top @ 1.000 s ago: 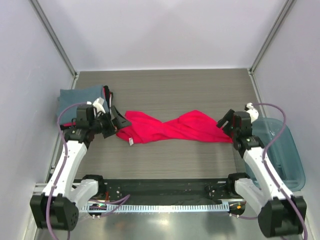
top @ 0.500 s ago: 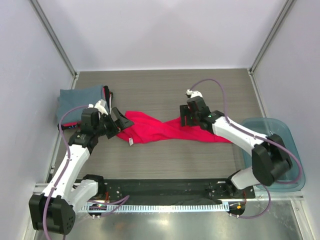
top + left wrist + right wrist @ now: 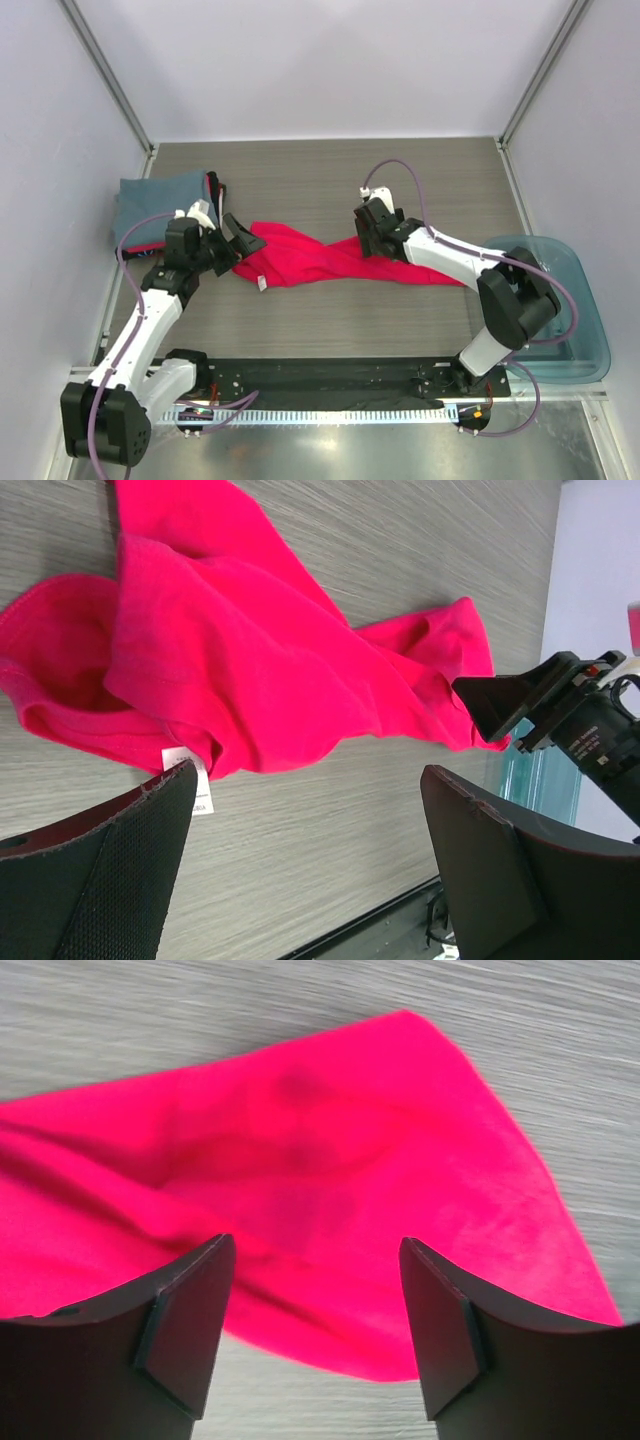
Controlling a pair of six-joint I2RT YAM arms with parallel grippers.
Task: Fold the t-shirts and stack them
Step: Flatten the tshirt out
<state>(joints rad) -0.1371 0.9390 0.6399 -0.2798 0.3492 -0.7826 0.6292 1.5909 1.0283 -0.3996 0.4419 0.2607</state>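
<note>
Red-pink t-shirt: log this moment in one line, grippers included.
red-pink t-shirt twisted, unfolded | left gripper open by label end | right gripper open over other half

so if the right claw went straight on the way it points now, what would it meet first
The red-pink t-shirt. In the wrist view the open right claw points straight at the cloth, with nothing in between. How far above the cloth it hangs is unclear.
</note>
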